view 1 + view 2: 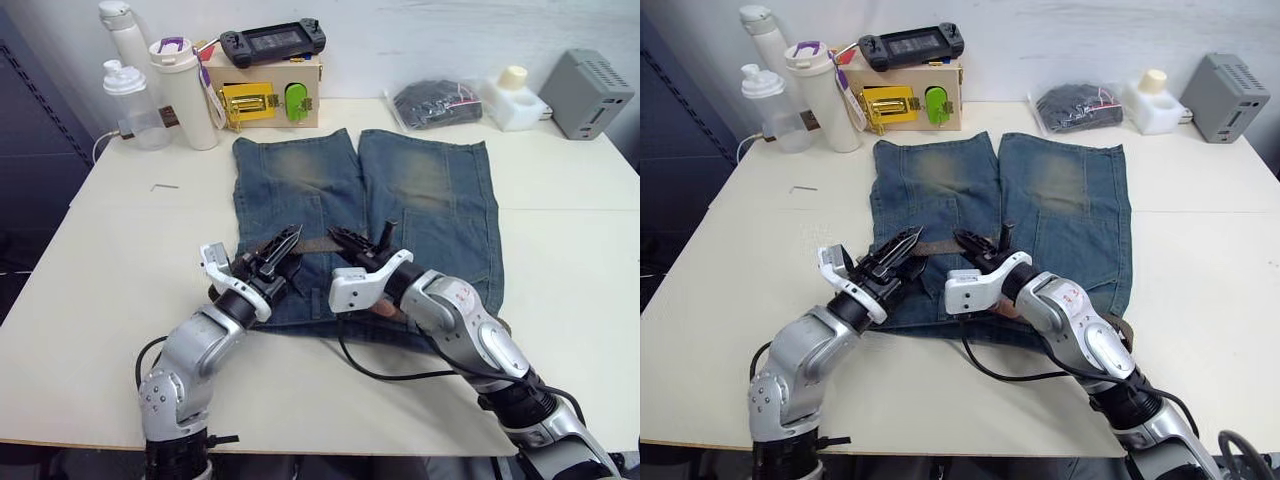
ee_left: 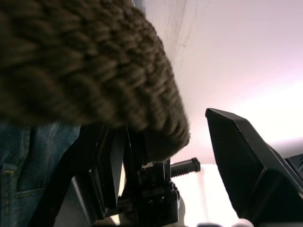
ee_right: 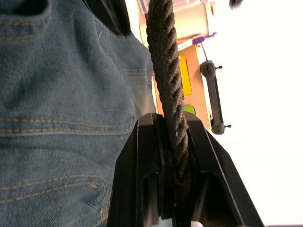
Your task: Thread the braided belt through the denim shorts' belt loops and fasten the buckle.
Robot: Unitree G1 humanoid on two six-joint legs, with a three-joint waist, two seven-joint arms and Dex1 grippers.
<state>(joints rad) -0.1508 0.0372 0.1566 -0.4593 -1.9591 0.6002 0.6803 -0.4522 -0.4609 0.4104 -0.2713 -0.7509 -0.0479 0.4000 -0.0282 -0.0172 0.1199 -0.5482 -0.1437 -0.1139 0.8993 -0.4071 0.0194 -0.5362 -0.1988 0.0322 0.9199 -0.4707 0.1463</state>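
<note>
Evidently one braided belt [image 1: 318,243] spans two end effectors, right end effector [image 3: 173,142] clamped.

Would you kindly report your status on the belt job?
Right hand shut on braided belt. Left hand at the belt, grip unclear. Belt stretched between hands above denim shorts. Nothing in the way.

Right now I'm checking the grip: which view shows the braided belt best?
The right wrist view: the braided belt runs clamped between the right gripper fingers. The left wrist view shows only a close weave; the eye views show a short stretch between the grippers over the denim shorts.
</note>
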